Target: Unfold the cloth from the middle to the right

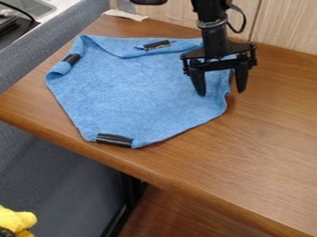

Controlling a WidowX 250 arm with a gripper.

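On brown wood-grain tabletop (266, 139): blue fabric cloth (136, 92) with black strips (114, 140), partly folded along far edge. At cloth's right side: black two-finger gripper (221, 93), spread wide, gripping nothing.

Can't see part of the cloth (136, 88) behind the pincer (221, 92), between one and two o'clock, nor the surface tucked under its fold near eleven o'clock. Lose the arm (213, 39) past the picture's edge, near one o'clock, and the table (266, 139) at three and nine o'clock. Catch only part of a yellow thing (14, 220), cropped between seven and eight o'clock. Can't identify the dark object (7, 28), cut off near ten o'clock.
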